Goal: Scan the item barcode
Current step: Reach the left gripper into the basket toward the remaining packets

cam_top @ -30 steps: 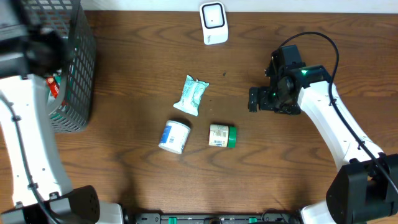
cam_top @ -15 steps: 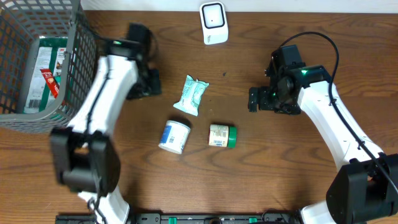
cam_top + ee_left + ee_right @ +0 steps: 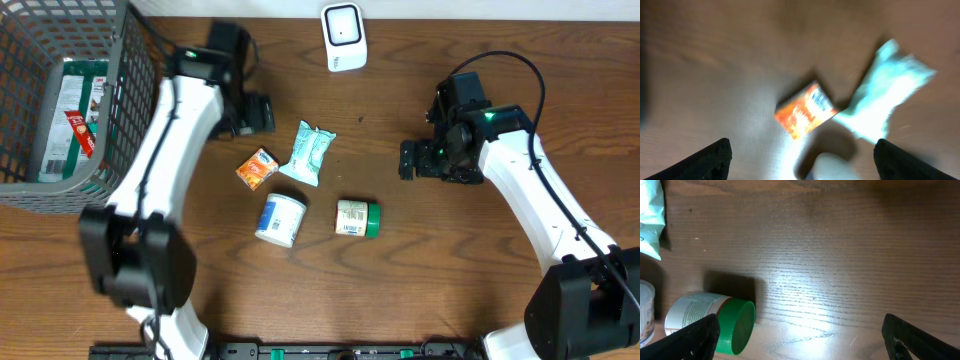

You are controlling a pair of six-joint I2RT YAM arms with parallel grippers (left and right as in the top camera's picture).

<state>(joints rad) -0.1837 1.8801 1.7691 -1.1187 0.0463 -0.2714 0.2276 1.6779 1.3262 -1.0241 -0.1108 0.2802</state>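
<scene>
Wooden surface (image 3: 450, 280) with the wire basket (image 3: 128, 130) at its left edge, still holding packaged goods. The left arm has swung out from the basket side, and its left hand (image 3: 258, 113) now hovers near the middle of the surface with fingers spread wide and nothing between them. The right hand (image 3: 408, 160) is unchanged, open and empty, parked right of the items. The scanner (image 3: 343, 38) stands at the far edge, well apart from everything. The teal pouch (image 3: 309, 152), white jar (image 3: 281, 218) and green-capped bottle (image 3: 356, 218) lie where they did. New since half a second ago is the orange packet (image 3: 257, 168), lying flat just left of the pouch and below the left hand. Judged a release: another item is laid out, but no barcode yet faces the scanner
</scene>
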